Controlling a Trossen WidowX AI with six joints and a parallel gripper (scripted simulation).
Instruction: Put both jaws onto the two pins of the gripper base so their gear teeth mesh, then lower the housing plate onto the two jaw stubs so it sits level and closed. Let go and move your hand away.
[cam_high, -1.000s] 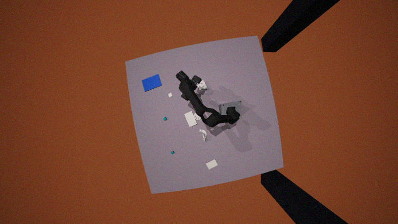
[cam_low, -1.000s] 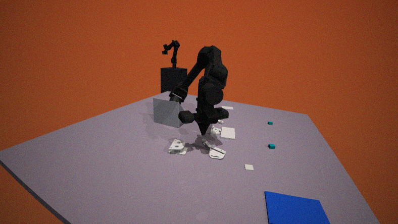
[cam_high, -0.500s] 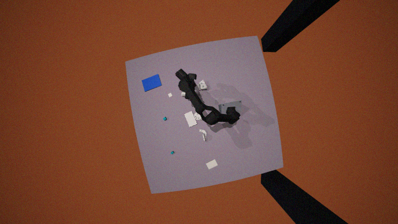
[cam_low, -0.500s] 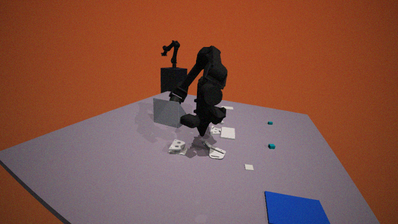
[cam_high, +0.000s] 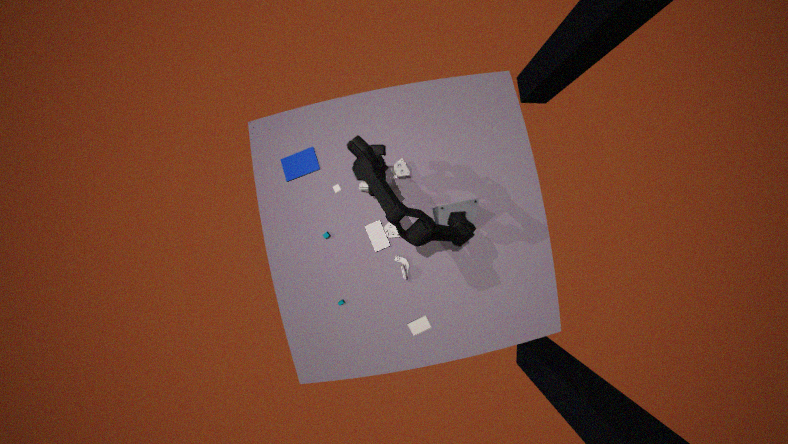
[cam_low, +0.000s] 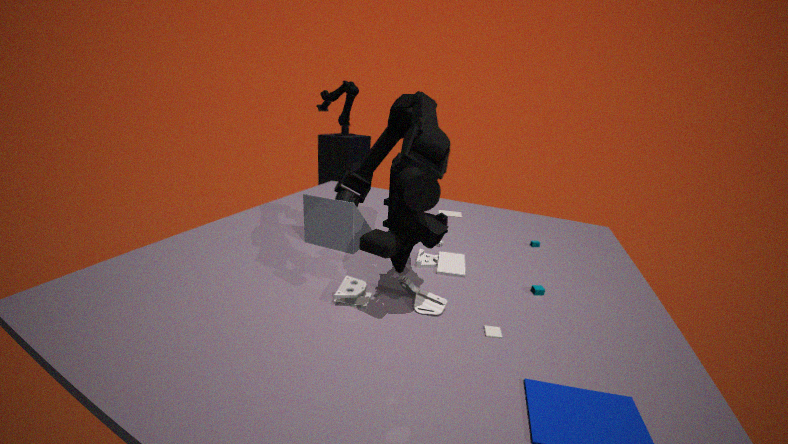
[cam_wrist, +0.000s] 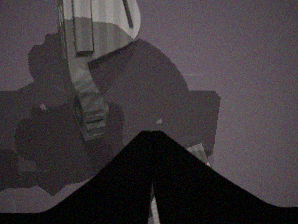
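My gripper (cam_low: 399, 269) (cam_wrist: 151, 141) is shut and empty, pointing down low above the table. A white jaw (cam_high: 363, 186) (cam_low: 430, 304) (cam_wrist: 107, 32) lies just beside the fingertips, its toothed end (cam_low: 408, 284) (cam_wrist: 92, 120) nearest them. Another slim white jaw (cam_high: 404, 267) lies apart, mostly hidden behind the arm in the exterior view. A white part with two round holes (cam_high: 401, 168) (cam_low: 351, 287) sits tilted on the other side of the gripper. A smaller white holed part (cam_high: 392, 229) (cam_low: 426, 257) touches a white slab. I cannot tell which holed part is the base or the housing plate.
The white slab (cam_high: 377, 236) (cam_low: 451, 263) lies by the smaller holed part. A grey block (cam_high: 457, 207) (cam_low: 329, 223) stands near the arm's base. A blue pad (cam_high: 300, 163) (cam_low: 581, 412), two teal cubes and flat white pieces also lie on the table.
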